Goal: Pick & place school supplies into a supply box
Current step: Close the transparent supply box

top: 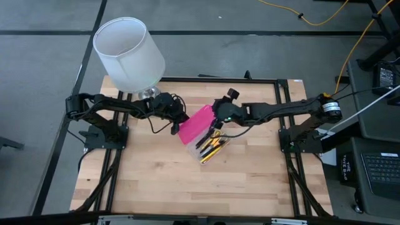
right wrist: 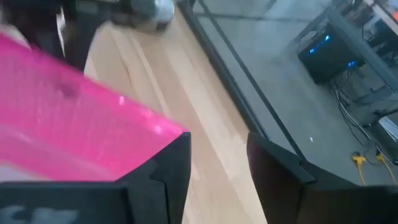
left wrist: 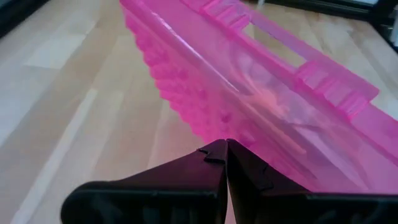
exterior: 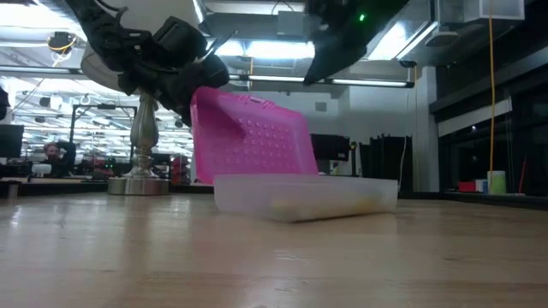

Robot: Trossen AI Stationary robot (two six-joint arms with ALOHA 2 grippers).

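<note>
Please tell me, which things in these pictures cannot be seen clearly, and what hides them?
- Supplies in the clear base, low view: only a yellowish blur through the wall.
- Individual pens, high view: too small to count.
- Left gripper on the pink lid, left wrist view: contact unclear.
- Right gripper, right wrist view: all but the fingers cut off.

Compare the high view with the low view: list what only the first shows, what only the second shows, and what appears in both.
Only the high view: the pens and pencils lying in the box's clear base, the lampshade, and both arms reaching from the table's sides, so left and right can be told apart.

Only the low view: the lid standing raised and tilted over the base, whose contents are only a blur here, and the room behind the table.

Both: the pink lid, the left gripper shut beside it, the right gripper above the box, and the lamp's base.
</note>
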